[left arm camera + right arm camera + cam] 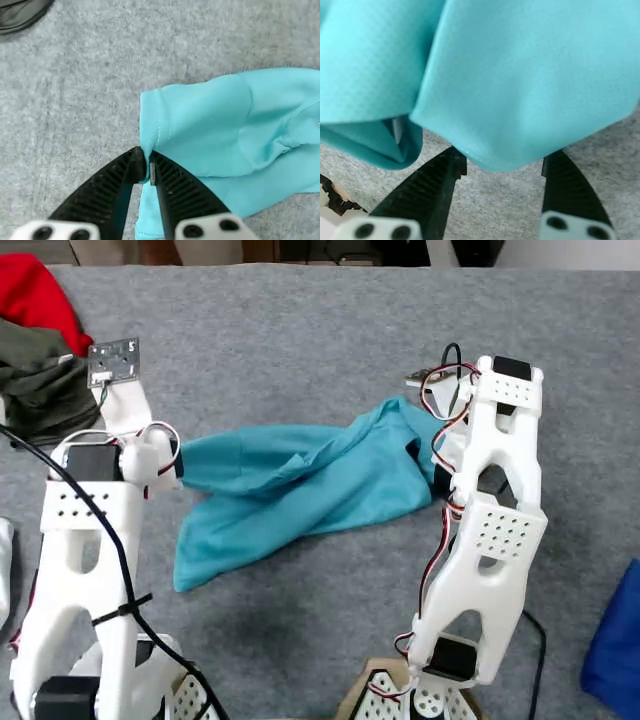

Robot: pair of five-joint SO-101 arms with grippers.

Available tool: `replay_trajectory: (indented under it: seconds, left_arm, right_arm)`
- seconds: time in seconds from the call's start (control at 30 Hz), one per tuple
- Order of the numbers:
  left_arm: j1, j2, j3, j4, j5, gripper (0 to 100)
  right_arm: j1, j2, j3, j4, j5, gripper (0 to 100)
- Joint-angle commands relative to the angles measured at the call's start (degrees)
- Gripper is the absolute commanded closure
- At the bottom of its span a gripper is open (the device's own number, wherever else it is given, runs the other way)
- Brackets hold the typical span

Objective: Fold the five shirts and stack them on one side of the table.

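Crumpled teal knit shirt (300, 490), lying drawn out across the middle of the grey felt-covered table (300, 330). The left gripper (145, 162) is clamped on a hemmed edge at one end of the shirt. At the opposite end the right gripper (505, 156) has its jaws spread, with a fold of cloth hanging between them, ungripped. The fabric appears light, limp and likely to sag and bunch, so hems and corners offer the surest hold. Beyond the shirt's clamped end lie a red garment (35, 295) and a dark green garment (40, 380). Past its other end lies a blue cloth (615, 640).

The teal shirt (520, 75) hangs at the right gripper (506, 159), its jaws spread wide, grey table (495, 210) beneath
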Motion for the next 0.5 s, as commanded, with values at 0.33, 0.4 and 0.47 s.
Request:
replay_trajectory:
  seconds: [0.33, 0.4, 0.47]
  left_arm:
    - [-0.4, -2.2, 0.0, -1.2, -0.4, 98]
    - [-0.4, -2.2, 0.0, -1.2, -0.4, 98]
    - [-0.4, -2.2, 0.0, -1.2, -0.4, 98]
  right_arm:
    - [1.6, 4.1, 0.1, 1.4, 0.5, 74.5]
    - [1.6, 4.1, 0.1, 1.4, 0.5, 74.5]
    - [1.6, 4.1, 0.1, 1.4, 0.5, 74.5]
